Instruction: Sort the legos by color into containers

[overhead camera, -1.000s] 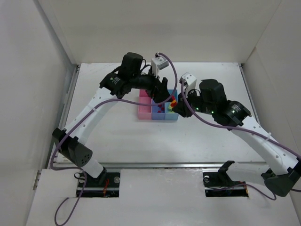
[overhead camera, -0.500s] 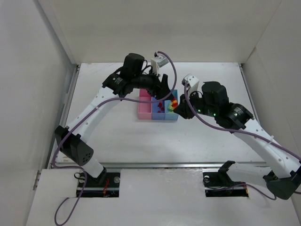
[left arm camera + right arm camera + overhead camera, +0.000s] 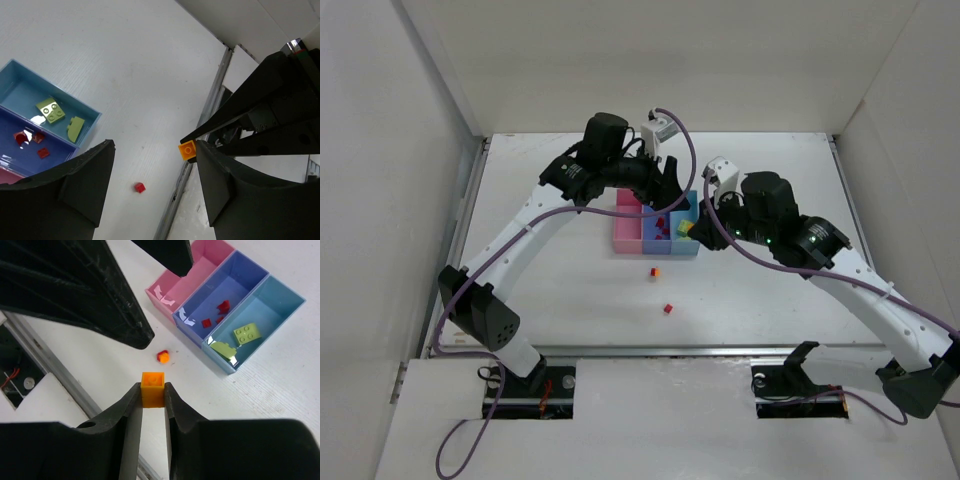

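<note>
Three joined bins stand mid-table: pink (image 3: 627, 228), medium blue (image 3: 657, 240), light blue (image 3: 688, 243). In the right wrist view the light blue bin (image 3: 275, 305) holds two yellow-green bricks (image 3: 246, 332). The medium blue bin (image 3: 240, 282) holds several small red pieces (image 3: 206, 323). The pink bin (image 3: 195, 275) looks empty. My right gripper (image 3: 152, 390) is shut on an orange-yellow brick (image 3: 152, 387), above the table just in front of the bins (image 3: 692, 232). My left gripper (image 3: 667, 197) hovers over the bins, open and empty (image 3: 155, 185).
A small red-and-orange piece (image 3: 654, 271) lies on the table in front of the bins and shows in the right wrist view (image 3: 163, 356). A loose red brick (image 3: 667, 309) lies nearer the front edge and shows in the left wrist view (image 3: 139, 187).
The red and yellow cluster at my right gripper has broken up: two small pieces now lie on the table in front of the bins. My right gripper shifted slightly left.
</note>
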`<state>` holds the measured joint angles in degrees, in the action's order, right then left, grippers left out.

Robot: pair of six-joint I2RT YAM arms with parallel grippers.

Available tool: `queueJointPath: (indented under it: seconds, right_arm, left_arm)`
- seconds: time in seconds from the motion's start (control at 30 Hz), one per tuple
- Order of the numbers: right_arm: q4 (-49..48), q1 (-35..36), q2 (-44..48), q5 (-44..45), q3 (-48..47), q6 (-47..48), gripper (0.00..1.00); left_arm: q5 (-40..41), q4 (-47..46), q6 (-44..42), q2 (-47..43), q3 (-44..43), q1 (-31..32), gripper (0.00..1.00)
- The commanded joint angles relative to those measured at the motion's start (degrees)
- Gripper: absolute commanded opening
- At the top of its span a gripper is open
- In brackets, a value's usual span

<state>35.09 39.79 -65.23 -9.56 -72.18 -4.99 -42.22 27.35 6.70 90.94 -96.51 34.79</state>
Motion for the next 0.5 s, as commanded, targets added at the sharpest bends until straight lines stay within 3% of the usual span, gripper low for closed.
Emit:
queueJointPath:
  seconds: [0.0, 0.47]
  right_arm:
    - [-1.87, 0.38, -1.73, 2.35, 0.63, -0.98, 0.03]
    - [-2.57, 0.38, -3.58, 2.36, 1.69, -3.88, 0.03]
  left_arm:
    - [1.69, -0.11, -1.43, -0.06, -0.87, 0.02, 0.64]
    - [6.18, 3.41, -7.4, -1.2, -0.87, -4.81, 0.64]
